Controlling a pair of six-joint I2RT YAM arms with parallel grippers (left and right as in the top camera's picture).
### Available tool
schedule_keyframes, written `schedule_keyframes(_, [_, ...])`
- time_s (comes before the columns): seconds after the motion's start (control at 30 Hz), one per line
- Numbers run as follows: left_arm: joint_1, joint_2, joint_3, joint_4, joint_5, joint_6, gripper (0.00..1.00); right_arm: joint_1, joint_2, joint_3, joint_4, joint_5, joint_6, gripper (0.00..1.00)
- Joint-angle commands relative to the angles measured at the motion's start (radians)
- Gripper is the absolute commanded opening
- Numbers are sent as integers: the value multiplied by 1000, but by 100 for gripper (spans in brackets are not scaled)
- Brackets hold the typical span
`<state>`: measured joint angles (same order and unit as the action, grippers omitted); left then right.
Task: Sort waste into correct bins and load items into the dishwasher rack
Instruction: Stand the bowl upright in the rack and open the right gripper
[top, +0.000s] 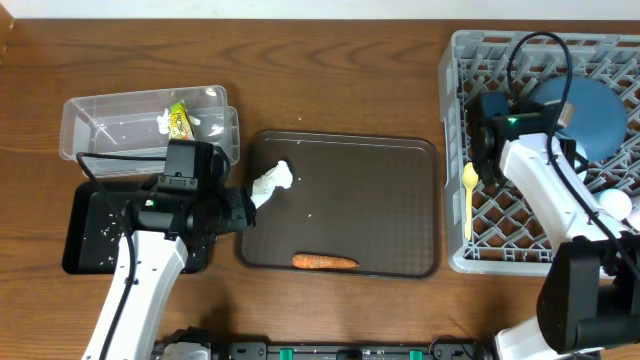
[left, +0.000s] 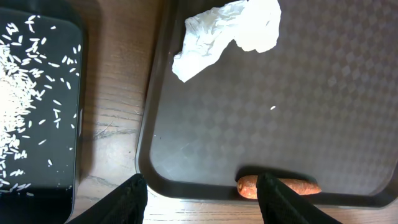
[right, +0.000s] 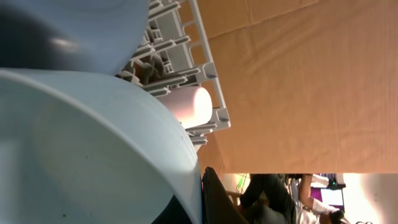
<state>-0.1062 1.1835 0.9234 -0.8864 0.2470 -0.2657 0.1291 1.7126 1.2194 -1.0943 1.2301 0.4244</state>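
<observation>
Jaws first: on my left gripper (left: 202, 202) they stand partly open with nothing between them, hanging over the left rim of the brown tray (top: 400, 150) in the middle of the overhead frame. On my right gripper (top: 483, 150) they are drawn right together. The right wrist view suggests they are nipped on the thin wall of the light blue cup (right: 93, 143), but only one finger shows there, so I take that as likely, not certain. That arm is over the rack (top: 455, 100) at the right of the frame, near the dark blue plate (top: 592, 118). The waste left to me is a crumpled tissue (left: 227, 34) at the top of my left wrist view and a carrot (left: 283, 186) along the tray's bottom edge. The tissue is nearer, so I judge it the next pick. To do it well I should centre over its thickest fold and come straight down. I should close only once both fingers straddle paper, not the tray's lip, then lift clear before swinging away. I would take it to the clear tub (top: 100, 110) at upper left, where a wrapper (top: 178, 121) already lies. The black tray (top: 80, 235) at lower left, speckled with rice grains (left: 25, 93), looks right for the carrot.
</observation>
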Motion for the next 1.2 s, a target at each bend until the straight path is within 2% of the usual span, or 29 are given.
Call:
schedule_keyframes(0.0, [5,7,-6,-3,-13,-2,59,19,-7,-32,5,14,1,3])
schedule_keyframes(0.3, [5,7,-6,-3,-13,-2,59,43,-7,-71,10,-96,36,5])
schedule_keyframes(0.67, [5,7,-6,-3,-13,-2,59,159,-7,-71,5,-348,54,14])
schedule_keyframes(0.77, [5,7,-6,-3,-13,-2,59,180,-7,-71,-2,-407,54,28])
schedule_keyframes(0.87, [5,7,-6,-3,-13,-2,59,187,-7,-71,-15,-437,54,50])
schedule_keyframes(0.93, [5,7,-6,-3,-13,-2,59,187,-7,-71,-31,-438,54,60])
schedule_keyframes(1.03, [5,7,-6,-3,-13,-2,59,187,-7,-63,-53,-438,54,66])
schedule_keyframes(1.17, [5,7,-8,-3,-13,-2,59,186,-17,-38,-69,-438,54,67])
